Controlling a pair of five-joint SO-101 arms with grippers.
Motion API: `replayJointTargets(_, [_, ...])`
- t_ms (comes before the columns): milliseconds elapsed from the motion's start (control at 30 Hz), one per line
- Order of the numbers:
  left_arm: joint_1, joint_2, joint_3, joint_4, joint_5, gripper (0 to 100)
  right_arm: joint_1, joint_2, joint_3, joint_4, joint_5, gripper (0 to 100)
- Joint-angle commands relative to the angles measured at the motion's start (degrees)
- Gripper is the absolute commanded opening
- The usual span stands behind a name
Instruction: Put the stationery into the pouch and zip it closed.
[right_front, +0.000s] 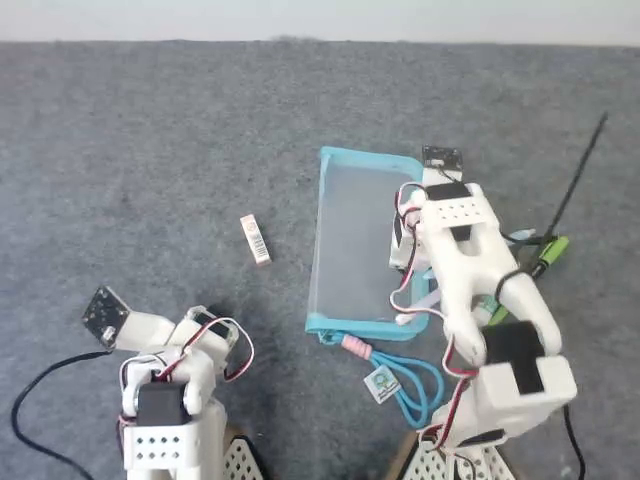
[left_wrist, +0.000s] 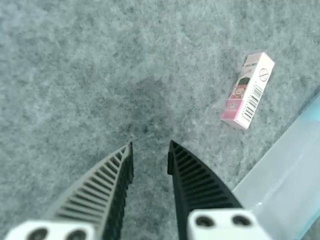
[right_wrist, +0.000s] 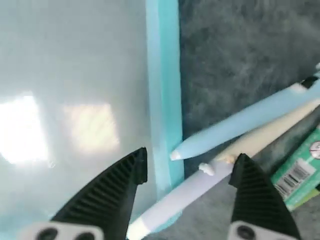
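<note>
Grey felt covered the desk (right_front: 150, 150), where a clear pouch (right_front: 350, 240) with teal edging lay flat, right of the middle. The right gripper (right_wrist: 192, 155) hung partly open over the pouch's right-hand border. Its jaws straddled that border and the tips of two pens bunched at it: a light blue pen (right_wrist: 240, 125) and a cream pen (right_wrist: 270, 132) with a lavender cap (right_wrist: 185, 195). A green-labelled item (right_wrist: 300, 170) lay beside them.

A small pink box (left_wrist: 247, 92) sat apart near the desk's middle, left of the pouch. The left gripper (left_wrist: 150, 145), open only a narrow gap and empty, hovered over bare felt close to the front left corner.

The risk appeared to lie in the crowding. A closing jaw could have pinched the teal border along with a pen and dragged the pouch askew. The pens touched one another, so gripping one could have rolled or flicked its neighbour toward the desk's right edge. A smooth round barrel caught near its tip might also have pivoted out of the grasp. Whether the pouch's mouth stood open could not be told. If it lay flat, a pen pushed at it could have skidded over the plastic.
</note>
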Motion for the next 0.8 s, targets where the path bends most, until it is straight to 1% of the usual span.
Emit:
replayJointTargets(0, [-0.5, 0.1, -0.7, -0.5, -0.6, 11, 3.7, 5.0, -5.4, 1.5, -1.5, 25.9])
replayJointTargets(67, [-0.4, 0.1, -0.7, -0.5, -0.6, 11, 6.1, 6.7, -6.9, 3.0, -1.5, 24.7])
replayJointTargets(233, [-0.5, 0.1, -0.7, -0.5, -0.6, 11, 15.2, 5.7, -7.3, 2.9, -1.0, 18.0])
replayJointTargets(333, [-0.5, 0.1, -0.7, -0.5, -0.6, 11, 19.7, 4.9, -8.6, 3.3, 2.7, 17.7])
replayJointTargets(467, [-0.5, 0.1, -0.7, -0.5, -0.6, 11, 24.9, 5.0, -11.7, 3.6, 3.7, 17.5])
replayJointTargets(600, [-0.5, 0.1, -0.7, -0.5, -0.6, 11, 27.1, 5.0, -14.9, 3.6, 3.8, 13.3])
replayJointTargets(700, [-0.5, 0.1, -0.7, -0.5, -0.6, 11, 27.7, 4.9, -17.8, 3.7, 3.6, 13.5])
replayJointTargets(767, [-0.5, 0.1, -0.7, -0.5, -0.6, 11, 27.3, 4.4, -20.1, 5.8, 3.9, 14.6])
